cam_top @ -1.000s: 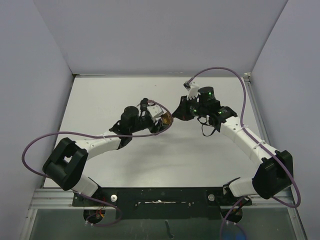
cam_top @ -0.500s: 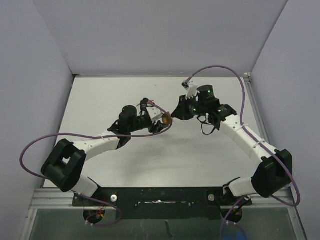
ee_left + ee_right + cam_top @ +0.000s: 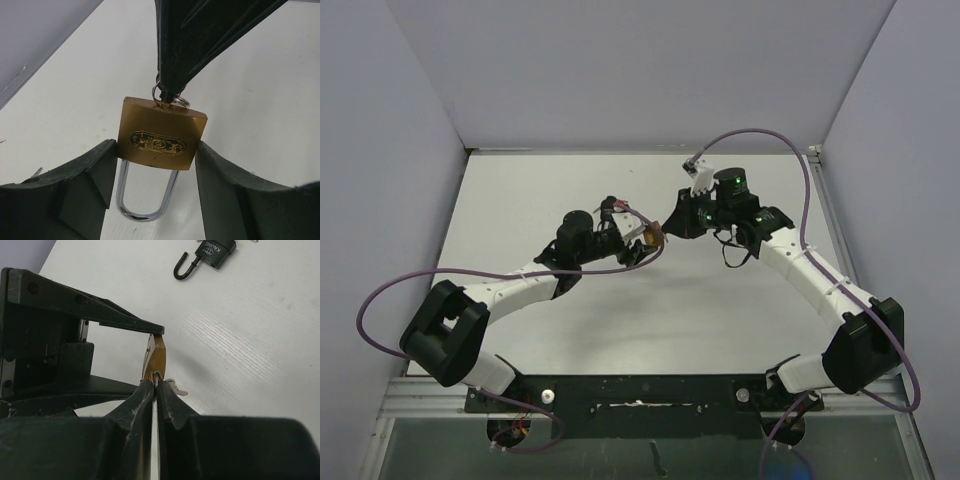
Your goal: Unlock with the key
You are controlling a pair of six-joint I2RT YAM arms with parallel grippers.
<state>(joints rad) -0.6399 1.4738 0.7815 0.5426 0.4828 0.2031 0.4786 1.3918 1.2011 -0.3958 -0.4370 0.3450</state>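
My left gripper (image 3: 156, 172) is shut on a brass padlock (image 3: 161, 133), its jaws clamping the body's two sides; the steel shackle (image 3: 145, 197) hangs closed between the fingers. In the top view the padlock (image 3: 653, 237) sits above mid-table between both arms. My right gripper (image 3: 156, 387) is shut on the key (image 3: 156, 377), whose ring and head show at the padlock's keyhole end (image 3: 167, 97). The key blade is hidden. In the top view the right gripper (image 3: 670, 228) meets the padlock from the right and the left gripper (image 3: 640, 243) from the left.
A black padlock (image 3: 207, 254) with an open shackle lies on the white table (image 3: 740, 310) beyond the grippers. A small white tag (image 3: 175, 388) hangs by the key ring. Grey walls enclose the table on three sides.
Both grippers have stayed in place, still joined at the padlock. The grips are unchanged.
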